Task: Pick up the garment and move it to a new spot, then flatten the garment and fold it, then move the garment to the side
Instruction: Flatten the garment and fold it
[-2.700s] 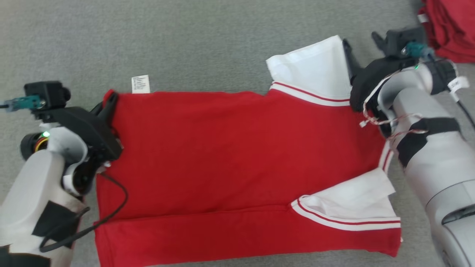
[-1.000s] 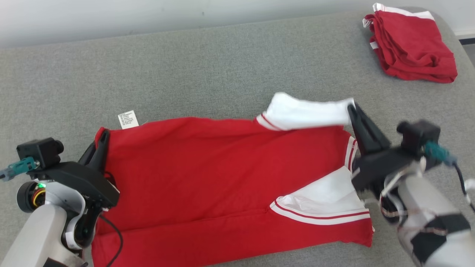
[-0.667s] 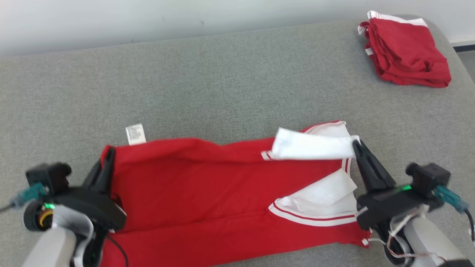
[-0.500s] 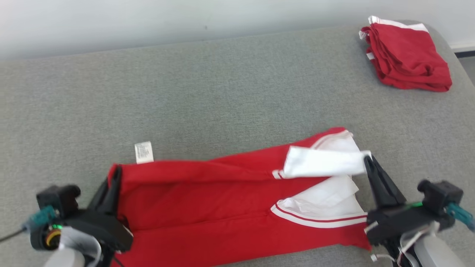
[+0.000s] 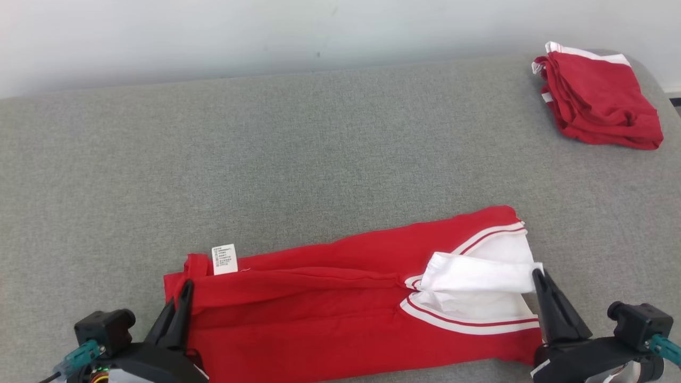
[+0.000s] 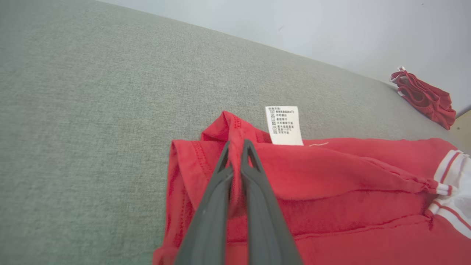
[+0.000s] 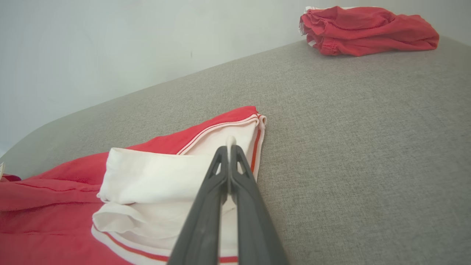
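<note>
The red fabric garment with white sleeves [image 5: 319,314] stretches between the left gripper [image 6: 236,144], clamped on its hem beside an illegible white label [image 6: 283,125], and the right gripper [image 7: 230,149], pinching a sleeve.

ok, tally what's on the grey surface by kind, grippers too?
Red-and-white garment, partly folded: 1
Folded red pile at the far right corner: 1 (can't tell how many pieces are in it)
Grippers: 2 (left gripper, right gripper, both shut on the garment)
Total: 4
</note>
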Tool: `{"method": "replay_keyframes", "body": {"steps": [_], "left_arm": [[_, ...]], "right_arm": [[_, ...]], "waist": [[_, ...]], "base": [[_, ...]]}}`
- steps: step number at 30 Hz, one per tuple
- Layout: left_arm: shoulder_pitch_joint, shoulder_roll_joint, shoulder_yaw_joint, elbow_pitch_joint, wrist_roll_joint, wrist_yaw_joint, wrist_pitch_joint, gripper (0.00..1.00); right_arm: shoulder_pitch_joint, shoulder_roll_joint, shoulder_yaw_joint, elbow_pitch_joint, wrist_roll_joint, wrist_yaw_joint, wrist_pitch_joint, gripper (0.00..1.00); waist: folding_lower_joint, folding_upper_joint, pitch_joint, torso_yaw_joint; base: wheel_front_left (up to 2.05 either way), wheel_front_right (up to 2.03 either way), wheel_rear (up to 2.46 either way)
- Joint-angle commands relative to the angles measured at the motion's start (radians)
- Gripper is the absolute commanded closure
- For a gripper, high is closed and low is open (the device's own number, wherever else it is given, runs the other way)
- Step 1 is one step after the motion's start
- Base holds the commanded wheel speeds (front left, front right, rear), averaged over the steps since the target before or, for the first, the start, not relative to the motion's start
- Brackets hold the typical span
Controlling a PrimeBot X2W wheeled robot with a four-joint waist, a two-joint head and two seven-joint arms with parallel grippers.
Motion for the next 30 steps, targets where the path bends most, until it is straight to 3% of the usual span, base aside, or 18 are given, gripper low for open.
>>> {"method": "replay_keyframes", "body": {"steps": [1,3,4,5,10,18,22,30], "left_arm": [[0.011,-0.001,0.003,0.005,-0.008,0.004,-0.011,1.0],[0.02,-0.006,0.007,0.014,-0.012,0.008,-0.022,1.0],[0.023,-0.004,0.006,0.02,-0.003,0.009,-0.031,0.55],[0.024,-0.005,0.006,0.023,0.002,0.011,-0.039,0.0],[0.036,-0.022,0.023,0.026,0.021,0.021,-0.096,0.0],[0.079,-0.037,0.09,-0.02,0.142,0.097,-0.133,0.0],[0.13,-0.068,0.17,-0.091,0.251,0.132,-0.132,0.0],[0.166,-0.108,0.209,-0.124,0.394,0.126,-0.133,0.0]], "right_arm": [[0.009,0.006,0.0,-0.003,-0.008,0.0,0.005,1.0],[0.023,0.01,-0.003,0.005,-0.012,0.0,0.018,1.0],[0.026,0.011,-0.007,0.004,-0.018,0.0,0.016,0.64],[0.028,0.014,-0.011,0.003,-0.018,0.0,0.013,0.0],[0.039,0.012,-0.029,-0.007,-0.015,0.0,0.009,0.0],[0.013,-0.013,-0.052,0.001,-0.038,0.0,0.036,0.0],[-0.055,-0.017,-0.049,0.08,-0.077,0.0,0.1,0.0],[-0.147,-0.014,-0.025,0.28,-0.095,0.0,0.155,0.0]], "waist": [[0.0,0.0001,-0.005,0.002],[0.0,0.0001,-0.011,0.004],[0.0,0.0001,-0.014,0.005],[0.0,0.0001,-0.017,0.006],[0.0,0.0001,-0.034,0.009],[0.0,0.0001,-0.059,0.021],[0.0,0.0001,-0.058,0.034],[0.0,0.0001,-0.051,0.083]], "base": [[0.0,0.0,0.0],[0.0,0.0,0.0],[0.0,0.0,0.0],[0.0,0.0,0.0],[0.0,0.0,0.0],[0.0,0.0,0.0],[0.0,0.0,0.0],[0.0,0.0,0.0]]}}
